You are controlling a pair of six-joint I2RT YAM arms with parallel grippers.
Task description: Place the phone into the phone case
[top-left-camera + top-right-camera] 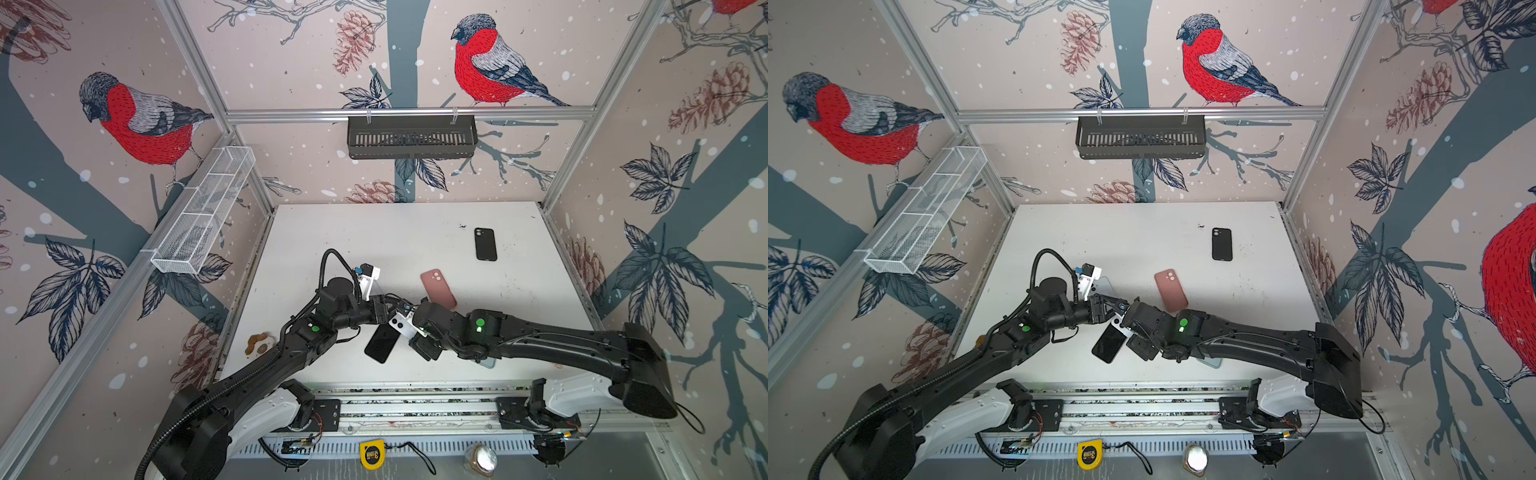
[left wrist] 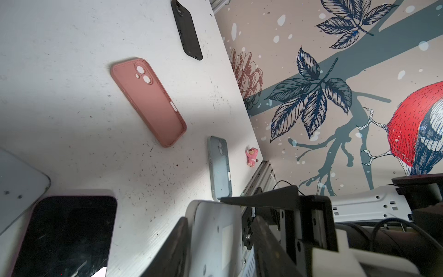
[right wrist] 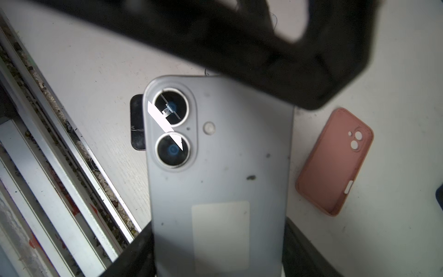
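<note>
Right wrist view: right gripper (image 3: 217,251) pinches the silver phone (image 3: 215,167) across its width, back side showing, lifted clear of the table (image 1: 374,232). Left wrist view: left gripper (image 2: 219,230) has its jaws straddling the same phone; can't tell if they bite. My read: handover or regrip.

Phone not in any case yet. In a top view:
- pink case (image 1: 438,289): empty, near, at 1 o'clock from the phone
- black case (image 1: 485,244): further out, same bearing
- pale blue case (image 2: 219,167): at 4 o'clock, mostly under the right arm
- black phone (image 1: 380,343): flat, screen up, at 7 o'clock

Left to do: choose case, align, press in.
</note>
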